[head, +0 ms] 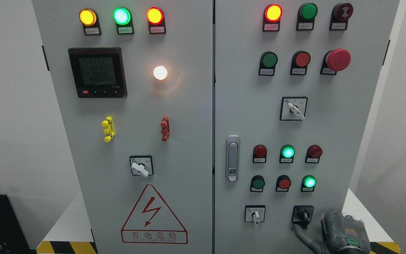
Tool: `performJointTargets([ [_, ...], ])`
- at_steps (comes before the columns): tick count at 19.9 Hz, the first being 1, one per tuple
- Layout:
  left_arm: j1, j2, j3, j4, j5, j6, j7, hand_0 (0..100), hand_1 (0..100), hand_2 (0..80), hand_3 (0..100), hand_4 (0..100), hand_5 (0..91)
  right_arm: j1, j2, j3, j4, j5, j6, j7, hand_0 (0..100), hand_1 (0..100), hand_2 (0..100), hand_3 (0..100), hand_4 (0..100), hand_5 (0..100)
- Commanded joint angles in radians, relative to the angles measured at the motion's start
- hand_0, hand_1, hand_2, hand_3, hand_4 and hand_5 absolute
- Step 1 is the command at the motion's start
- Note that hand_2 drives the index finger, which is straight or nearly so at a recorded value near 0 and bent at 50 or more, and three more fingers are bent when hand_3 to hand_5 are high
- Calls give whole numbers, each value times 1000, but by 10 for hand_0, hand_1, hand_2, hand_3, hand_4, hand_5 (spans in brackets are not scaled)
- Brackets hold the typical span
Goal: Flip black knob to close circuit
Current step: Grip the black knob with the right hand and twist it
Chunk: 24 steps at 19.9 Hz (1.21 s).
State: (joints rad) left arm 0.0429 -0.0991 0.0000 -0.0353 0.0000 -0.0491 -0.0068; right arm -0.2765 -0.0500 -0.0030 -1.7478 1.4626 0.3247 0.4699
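The right hand (pixel 333 233), one finger extended and grasping nothing, reached beneath the small black rotary knob (pixel 303 215), which probably needed turning next.

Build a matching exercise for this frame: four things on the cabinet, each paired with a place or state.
Things:
1. black knob
2. meter
3. mushroom button
4. warning triangle

Places or states:
A. upper left door, digits showing
B. lower right, a finger of the right hand reaching up to it
C. bottom of left door, red lightning bolt
D. upper right door, red, sticking out

Pairs: 1-B, 2-A, 3-D, 4-C
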Motion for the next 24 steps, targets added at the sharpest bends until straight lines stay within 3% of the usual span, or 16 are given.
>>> performJointTargets([
  [1,0,1,12,0,8,-5,-1,0,0,0,45,22,0,-9,-1,-28,27,-2,7,1,0,0,946,1000,830,795],
  [24,0,-1,11,0,8,-6,-1,0,0,0,46,21,0,-12,-11,-100,24,-59,10,3,0,0,944,1000,836,802],
])
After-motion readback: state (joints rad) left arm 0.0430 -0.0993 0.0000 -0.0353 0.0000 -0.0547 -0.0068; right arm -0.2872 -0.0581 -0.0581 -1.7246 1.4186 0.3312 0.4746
